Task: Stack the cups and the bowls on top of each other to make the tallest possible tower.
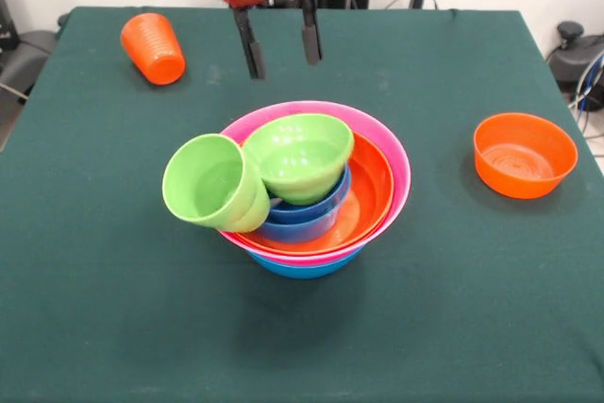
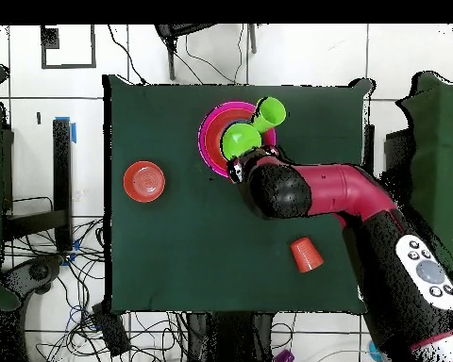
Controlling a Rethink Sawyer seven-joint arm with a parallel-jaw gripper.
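Pincer hanging from the red arm at the far side of the bench, fingers spread apart, nothing between them. Tower directly in front of and below the pincer tips, apart from them: wide blue bowl at the base, large pink bowl in it, large orange bowl inside that, then a smaller blue bowl, with the small lime-green bowl tilted on top. Lime-green cup lying on its side against the tower's rim, mouth toward the camera, touching the green bowl. Orange ribbed cup tipped over on the bench, well apart from the pincer, off to its side. Small orange bowl upright and alone on the opposite side, well apart from the tower.
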